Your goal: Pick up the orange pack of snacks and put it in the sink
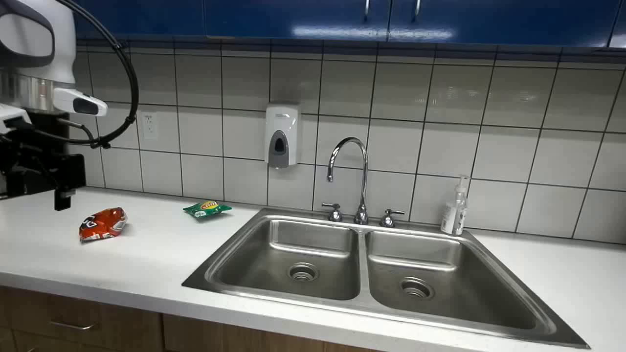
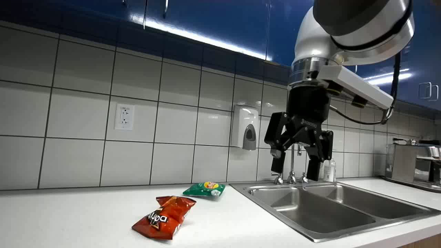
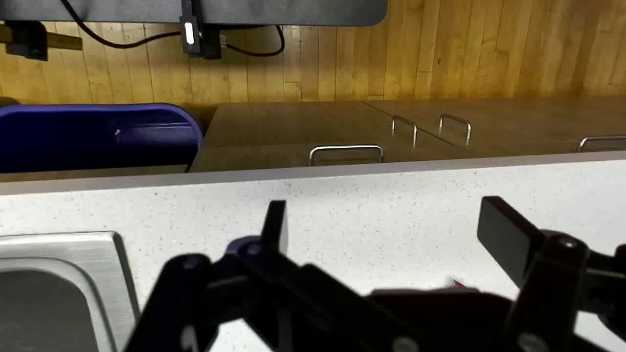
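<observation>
The orange pack of snacks [image 1: 103,226] lies crumpled on the white counter, left of the sink in both exterior views [image 2: 165,218]. In the wrist view only a small red tip of it [image 3: 458,284] shows past the gripper body. The double-basin steel sink [image 1: 363,264] has a curved chrome tap; its rim also shows in an exterior view [image 2: 265,204] and at the lower left of the wrist view [image 3: 93,242]. My gripper [image 2: 295,168] hangs fingers-down above the counter, apart from the pack. In the wrist view its fingers [image 3: 386,220] are wide apart with nothing between them.
A green-and-yellow packet [image 1: 207,209] lies near the tiled wall, between pack and sink. A soap bottle [image 1: 455,210] stands behind the right basin. A soap dispenser [image 1: 282,134] hangs on the wall under blue cupboards [image 1: 293,19]. The counter's front edge [image 3: 342,171] crosses the wrist view.
</observation>
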Motion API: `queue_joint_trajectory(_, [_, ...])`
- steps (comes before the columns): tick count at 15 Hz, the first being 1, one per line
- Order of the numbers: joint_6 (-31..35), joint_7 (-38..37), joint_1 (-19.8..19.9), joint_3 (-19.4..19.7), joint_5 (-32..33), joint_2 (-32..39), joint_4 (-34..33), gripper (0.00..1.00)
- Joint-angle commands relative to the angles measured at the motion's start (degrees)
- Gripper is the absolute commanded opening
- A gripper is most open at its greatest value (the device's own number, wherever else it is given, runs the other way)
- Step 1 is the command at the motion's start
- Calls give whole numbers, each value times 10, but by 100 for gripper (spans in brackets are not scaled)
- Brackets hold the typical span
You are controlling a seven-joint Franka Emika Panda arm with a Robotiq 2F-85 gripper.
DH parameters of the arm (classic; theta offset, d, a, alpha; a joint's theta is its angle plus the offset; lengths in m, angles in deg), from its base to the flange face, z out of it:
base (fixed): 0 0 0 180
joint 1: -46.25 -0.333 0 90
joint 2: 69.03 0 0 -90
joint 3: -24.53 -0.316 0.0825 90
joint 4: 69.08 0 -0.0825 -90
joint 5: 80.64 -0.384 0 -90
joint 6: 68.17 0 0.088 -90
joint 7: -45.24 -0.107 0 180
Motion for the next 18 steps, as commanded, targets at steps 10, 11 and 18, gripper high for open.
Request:
queue_joint_trajectory(10, [-3,-3,2,-7,-2,2,-1,100])
queue_joint_trajectory(11, [-1,-27,5,-23,3,3,-1,100])
queue_joint_trajectory(18, [40,-168,-17,-108,-33,16,-11,100])
